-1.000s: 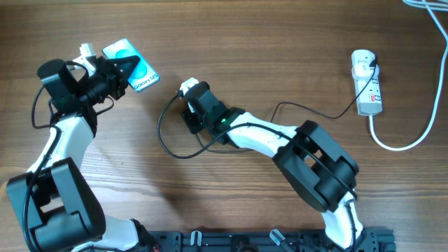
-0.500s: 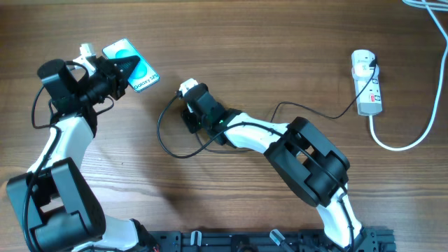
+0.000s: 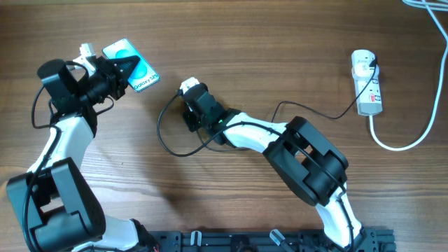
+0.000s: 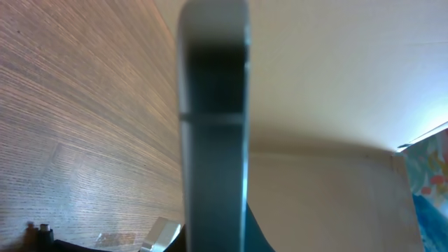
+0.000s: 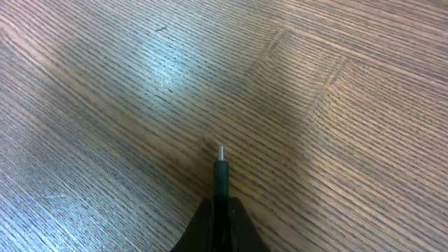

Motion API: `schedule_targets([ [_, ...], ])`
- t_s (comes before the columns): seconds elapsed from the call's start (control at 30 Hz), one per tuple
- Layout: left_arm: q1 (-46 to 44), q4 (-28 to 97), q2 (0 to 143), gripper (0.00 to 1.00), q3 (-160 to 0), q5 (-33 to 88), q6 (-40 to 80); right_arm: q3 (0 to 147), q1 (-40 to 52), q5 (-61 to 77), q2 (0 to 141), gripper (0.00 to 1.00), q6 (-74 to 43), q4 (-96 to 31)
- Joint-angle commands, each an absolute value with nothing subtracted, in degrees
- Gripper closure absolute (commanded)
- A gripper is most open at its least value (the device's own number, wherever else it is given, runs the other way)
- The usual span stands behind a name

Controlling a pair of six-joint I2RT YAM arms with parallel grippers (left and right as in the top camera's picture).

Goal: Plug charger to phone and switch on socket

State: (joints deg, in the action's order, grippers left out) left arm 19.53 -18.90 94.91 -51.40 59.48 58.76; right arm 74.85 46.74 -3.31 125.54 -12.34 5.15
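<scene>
The plugging-in step was in hand; the left tool [image 3: 126,67] was clamped tight on the phone [image 3: 143,75], holding it near the far left corner of the desk [image 3: 280,42]; the right tool [image 5: 218,213], left of the desk's middle, was pinched shut on the charger [image 5: 221,175] just behind its connector, whose metal tip pointed out over bare wood; the cable trailed across to the socket [image 3: 367,84] near the far right edge. The next move, as I judged it, called for bringing tip and phone port together and lining them up closely; the socket could be switched on only after that.
</scene>
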Motion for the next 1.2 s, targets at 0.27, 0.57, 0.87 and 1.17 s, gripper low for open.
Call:
schedule_targets([
  [0.27, 19.9, -19.5, 93.3, 0.96, -53.0, 60.7, 57.2, 77.0, 37.4, 28.1, 124.6, 0.96, -27.2, -2.1],
  [0.57, 17.0, -19.0, 93.3, 0.96, -53.0, 61.5, 55.7, 76.4, 27.1, 58.0, 119.8, 0.96, -27.1, -5.0],
  [0.87, 7.7, -19.0, 93.5, 0.96, -53.0, 57.1, 55.2, 76.4, 25.8, 59.5, 112.2, 0.96, -20.3, -18.0],
  [1.17, 3.7, -20.9, 93.5, 0.96, -53.0, 53.9, 58.4, 76.4, 19.9, 60.4, 105.2, 0.96, -12.8, -30.8],
])
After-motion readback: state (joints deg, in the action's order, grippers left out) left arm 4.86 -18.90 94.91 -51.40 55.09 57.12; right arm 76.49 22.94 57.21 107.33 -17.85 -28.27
